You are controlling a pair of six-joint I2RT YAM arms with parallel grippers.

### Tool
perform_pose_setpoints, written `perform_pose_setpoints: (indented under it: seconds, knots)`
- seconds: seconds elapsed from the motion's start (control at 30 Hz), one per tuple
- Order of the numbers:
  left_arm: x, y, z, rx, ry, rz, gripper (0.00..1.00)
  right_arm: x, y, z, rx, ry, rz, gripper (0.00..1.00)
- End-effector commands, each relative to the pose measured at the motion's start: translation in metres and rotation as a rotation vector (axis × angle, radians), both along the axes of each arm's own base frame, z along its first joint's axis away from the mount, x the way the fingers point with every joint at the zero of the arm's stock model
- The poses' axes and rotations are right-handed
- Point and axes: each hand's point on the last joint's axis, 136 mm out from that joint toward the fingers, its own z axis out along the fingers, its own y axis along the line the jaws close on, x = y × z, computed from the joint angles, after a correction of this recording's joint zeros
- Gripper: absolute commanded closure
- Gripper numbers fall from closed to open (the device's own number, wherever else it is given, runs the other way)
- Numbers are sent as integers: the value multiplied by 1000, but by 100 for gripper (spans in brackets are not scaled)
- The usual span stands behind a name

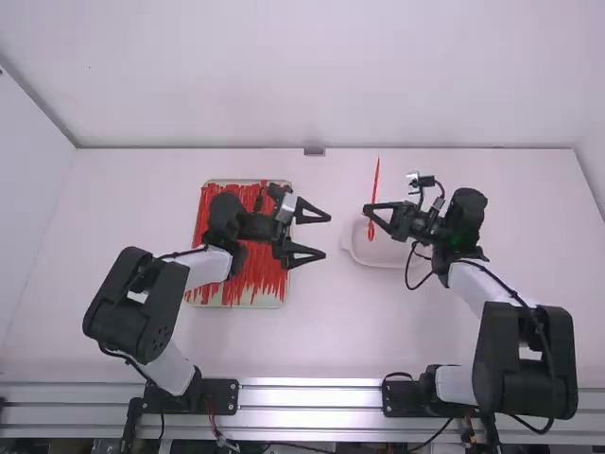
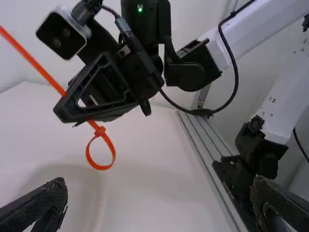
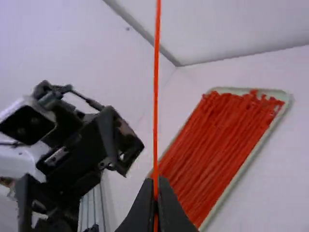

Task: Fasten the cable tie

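Tray: a pale tray (image 1: 248,305) sits left of centre on the white counter (image 1: 142,189), packed with loose red ties (image 1: 248,274).

Left tool: the left tool (image 1: 326,235) hangs over the tray's right edge, pointing toward the other arm. Its jaws are spread wide and it has hold of nothing.

White dish: a shallow white dish (image 1: 364,253) rests on the counter right of the tray, under the right arm's reach.

Right tool: the right tool (image 3: 155,186) is held above the dish, its two fingers pinched tight on a single tie.

Cable tie: the red cable tie (image 3: 157,96) is off the counter, in the right tool. Its long tail runs straight out past the fingers, and a small closed loop (image 2: 100,167) hangs on the other side of the grip.

Progress: the tail appears to be threaded through the head already, so the fastening looks essentially done. What may be left is pulling the loop tighter and setting the tie down, probably in the dish. The left tool looks to be drawing back toward the tray, though that is a guess.

Writing: no brand, label or lettering can be read.
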Motion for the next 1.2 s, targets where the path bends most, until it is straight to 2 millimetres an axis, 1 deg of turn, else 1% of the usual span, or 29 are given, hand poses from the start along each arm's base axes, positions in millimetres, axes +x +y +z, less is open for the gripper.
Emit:
perform_pose_setpoints:
  seconds: [0.0, 0.07, 0.1, 0.2, 0.23, 0.33, 0.37, 0.43, 0.57, 0.6, 0.63, 0.7, 0.73, 0.9, 0.97, 1.1, 1.17]
  knots:
    - [9, 0, 1, -2, -47, 29, 1, 8, -8, -11, -77, -57, -76, 100]
    - [16, 0, -4, 8, -40, 64, 1, 11, -9, -20, -105, -31, -102, 100]
    - [18, 0, -6, 12, -36, 77, 1, 11, -9, -21, -111, -29, -105, 100]
    - [39, 0, -23, 69, -4, 171, 1, 15, -6, -31, -152, -14, -139, 100]
    - [43, 0, -26, 84, 3, 189, 1, 16, -6, -33, -163, -12, -147, 100]
    - [71, 5, -54, 221, 49, 325, 1, 23, -10, -51, -243, 20, -220, 100]
    - [73, 6, -58, 242, 56, 338, 1, 23, -10, -54, -255, 31, -232, 100]
    - [80, 10, -70, 325, 71, 374, 1, 27, -14, -68, -324, 54, -282, 100]
    - [85, 17, -82, 413, 57, 402, 1, 33, -24, -87, -436, 91, -381, 100]
    - [89, 21, -88, 447, 40, 425, 1, 34, -24, -91, -458, 96, -399, 100]
    - [89, 22, -88, 450, 39, 428, 1, 34, -24, -91, -464, 96, -403, 100]
    - [96, 34, -94, 479, 41, 469, 1, 35, -26, -95, -496, 98, -428, 100]
    - [97, 38, -93, 471, 54, 470, 1, 36, -29, -98, -522, 99, -451, 100]
    - [92, 45, -83, 404, 68, 411, 1, 41, -43, -108, -609, 117, -545, 100]
    - [92, 47, -83, 401, 72, 409, 1, 41, -43, -108, -627, 97, -541, 100]
    - [89, 45, -86, 412, 85, 406, 1, 44, -58, -114, -667, 118, -599, 100]
    - [88, 45, -87, 414, 91, 403, 1, 45, -57, -119, -669, 123, -595, 100]
